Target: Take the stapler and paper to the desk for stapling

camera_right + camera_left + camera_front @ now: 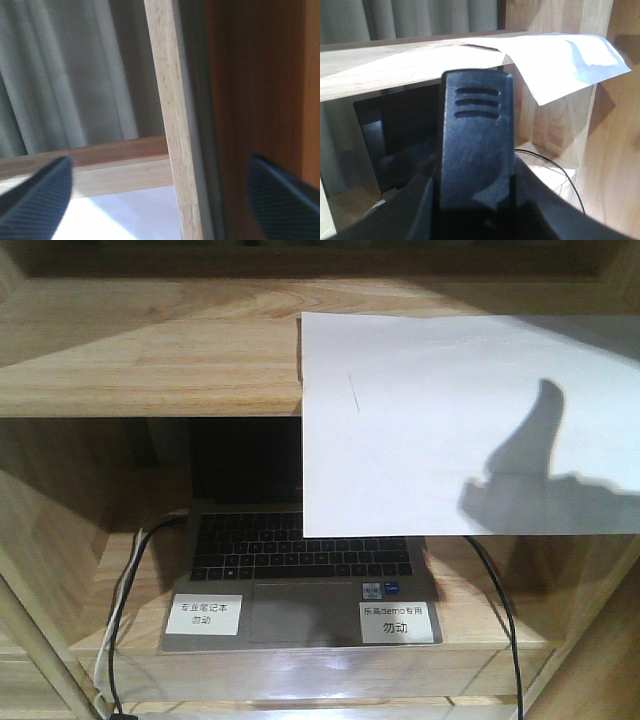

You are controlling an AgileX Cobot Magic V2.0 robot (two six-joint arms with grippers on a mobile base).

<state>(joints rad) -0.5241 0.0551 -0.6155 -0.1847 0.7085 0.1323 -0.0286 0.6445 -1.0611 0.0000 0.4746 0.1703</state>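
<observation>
Right hand (160, 192) released near paper (125, 215); left hand (476, 212) grasps stapler (476, 145); laptop (300, 560) label (398, 622) reads "乐高demo专用 勿动".

Wide-spread fingers of right gripper (159, 197); pale wooden upright (170, 115) ahead between them, paper (125, 217) low left of it, grey curtain (65, 75) beyond.

The paper (470, 425) is seen as plain white, marked by one faint dark stroke and crossed by a grey shadow. The shelf (150, 350) is shown in pale grained wood. The laptop (300, 612) is finished in grey with black keys; its labels (205, 615) are white, printed in black
</observation>
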